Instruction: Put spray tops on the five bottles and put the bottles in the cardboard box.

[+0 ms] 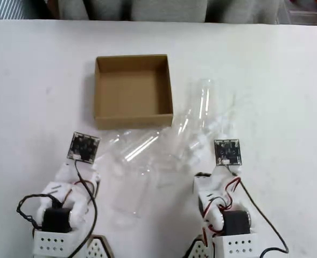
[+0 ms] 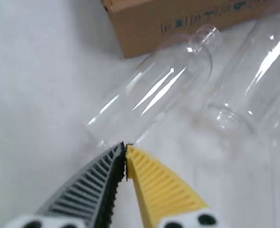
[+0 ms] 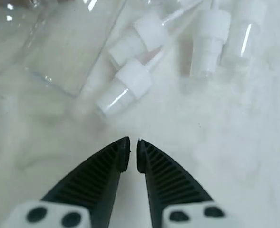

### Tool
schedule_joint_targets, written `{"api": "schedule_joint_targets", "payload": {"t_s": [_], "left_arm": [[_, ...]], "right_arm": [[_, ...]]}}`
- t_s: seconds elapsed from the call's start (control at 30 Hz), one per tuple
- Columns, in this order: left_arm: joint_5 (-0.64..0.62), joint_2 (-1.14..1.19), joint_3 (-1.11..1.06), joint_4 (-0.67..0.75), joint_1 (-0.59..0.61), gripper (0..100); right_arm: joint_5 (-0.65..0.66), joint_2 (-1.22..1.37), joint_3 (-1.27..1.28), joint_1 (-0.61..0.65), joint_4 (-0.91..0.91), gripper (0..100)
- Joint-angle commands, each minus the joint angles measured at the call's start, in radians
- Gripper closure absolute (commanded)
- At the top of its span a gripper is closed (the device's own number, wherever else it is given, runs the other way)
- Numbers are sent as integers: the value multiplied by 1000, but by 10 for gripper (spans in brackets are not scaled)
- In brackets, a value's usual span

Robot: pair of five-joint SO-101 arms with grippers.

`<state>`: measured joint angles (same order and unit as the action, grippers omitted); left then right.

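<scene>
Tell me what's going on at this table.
Nothing is being handled yet. The clear bottles lie without tops on the table between the arms and the empty cardboard box, with loose spray tops beside them. The left pincer is shut and the right pincer slightly open, both holding nothing.

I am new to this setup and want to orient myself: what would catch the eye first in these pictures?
The open cardboard box stands empty on the white table. Close by its near wall, clear bottles lie on their sides, without tops. White spray tops lie loose in a cluster ahead of the right gripper.
</scene>
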<state>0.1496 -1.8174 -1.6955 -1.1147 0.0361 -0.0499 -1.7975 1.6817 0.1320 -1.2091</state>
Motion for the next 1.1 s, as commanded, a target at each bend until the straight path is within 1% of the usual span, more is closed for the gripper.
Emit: {"api": "schedule_joint_targets", "payload": {"t_s": [0.0, 0.07, 0.2, 0.27, 0.33, 0.43, 0.6, 0.7, 0.8, 0.9, 1.07], "left_arm": [[3, -5, 5, 57, 10, 980], [3, -5, 6, 78, 10, 980], [8, -5, 6, 101, 10, 980], [9, -5, 21, 101, 5, 980], [9, -5, 57, 100, 4, 980], [17, -5, 121, 58, 13, 980], [144, -2, 298, -75, 10, 980], [155, -1, 410, -137, 8, 980], [157, 31, 476, -153, 10, 980], [157, 173, 546, -150, 12, 980], [157, 527, 741, -155, 12, 980]], "right_arm": [[-2, -7, 6, 1, 90, 981], [-2, -7, 6, -48, 160, 981], [-2, -7, 8, -189, 297, 981], [-2, -5, 8, -257, 320, 981], [-2, -5, 8, -295, 312, 981], [0, -4, 8, -286, 266, 981], [0, -4, 8, -271, 229, 981], [0, -4, 8, -274, 229, 981], [0, -4, 8, -274, 229, 981], [0, -4, 8, -274, 229, 981], [0, -4, 8, -274, 229, 981]]}}
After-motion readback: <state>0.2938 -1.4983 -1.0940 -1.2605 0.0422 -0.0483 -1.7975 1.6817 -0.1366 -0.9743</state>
